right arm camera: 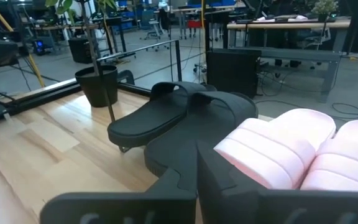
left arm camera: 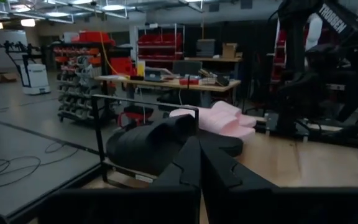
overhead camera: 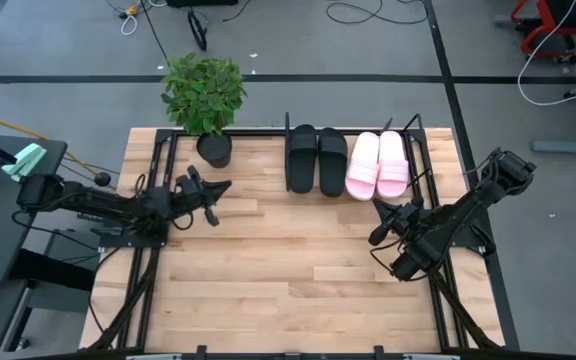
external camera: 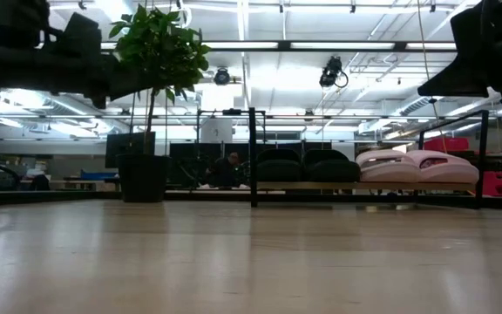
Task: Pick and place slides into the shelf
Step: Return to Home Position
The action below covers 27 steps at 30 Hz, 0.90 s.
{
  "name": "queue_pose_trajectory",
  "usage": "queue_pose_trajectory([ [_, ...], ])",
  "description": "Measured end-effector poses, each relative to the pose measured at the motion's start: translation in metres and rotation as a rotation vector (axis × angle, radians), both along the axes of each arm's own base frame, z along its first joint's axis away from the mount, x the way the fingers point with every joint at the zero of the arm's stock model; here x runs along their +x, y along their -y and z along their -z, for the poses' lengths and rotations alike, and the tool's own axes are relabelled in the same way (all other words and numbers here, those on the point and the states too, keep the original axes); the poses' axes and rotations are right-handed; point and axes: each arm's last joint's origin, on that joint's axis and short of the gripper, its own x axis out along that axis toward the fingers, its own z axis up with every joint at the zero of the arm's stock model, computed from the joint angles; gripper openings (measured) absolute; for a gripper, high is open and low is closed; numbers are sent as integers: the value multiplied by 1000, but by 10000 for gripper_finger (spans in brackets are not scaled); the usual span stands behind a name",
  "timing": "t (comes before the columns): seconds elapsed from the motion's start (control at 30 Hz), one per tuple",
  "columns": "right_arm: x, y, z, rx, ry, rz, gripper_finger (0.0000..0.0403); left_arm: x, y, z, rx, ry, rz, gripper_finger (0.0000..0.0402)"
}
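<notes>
Two black slides (overhead camera: 317,159) and two pale pink slides (overhead camera: 379,165) stand side by side, soles down, inside the thin black rod shelf (overhead camera: 287,128) at the table's far edge. The low view shows them in a row on the shelf's low bar (external camera: 338,185). My left gripper (overhead camera: 220,188) hovers shut over the left part of the table, pointing level toward the slides. My right gripper (overhead camera: 379,213) hovers shut just on the near side of the pink slides (right arm camera: 291,149), with nothing between its fingers.
A potted plant (overhead camera: 204,100) stands at the far edge, left of the shelf. Black arm rails (overhead camera: 138,290) run along both sides of the table. Bare wooden tabletop (overhead camera: 298,270) lies between the arms and toward the near edge.
</notes>
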Motion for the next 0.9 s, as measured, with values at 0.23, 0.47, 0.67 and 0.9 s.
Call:
queue_pose_trajectory([
  [0.23,1,-1,0,15,7,2,0,-2,0,0,31,7,0,1],
  [0.47,1,-1,1,36,18,6,0,-4,0,-3,68,2,-5,1],
  [0.67,2,-2,1,40,21,5,0,-8,1,2,27,-50,8,1],
  [0.9,2,-2,1,42,23,5,0,-18,2,-3,50,-48,39,1],
])
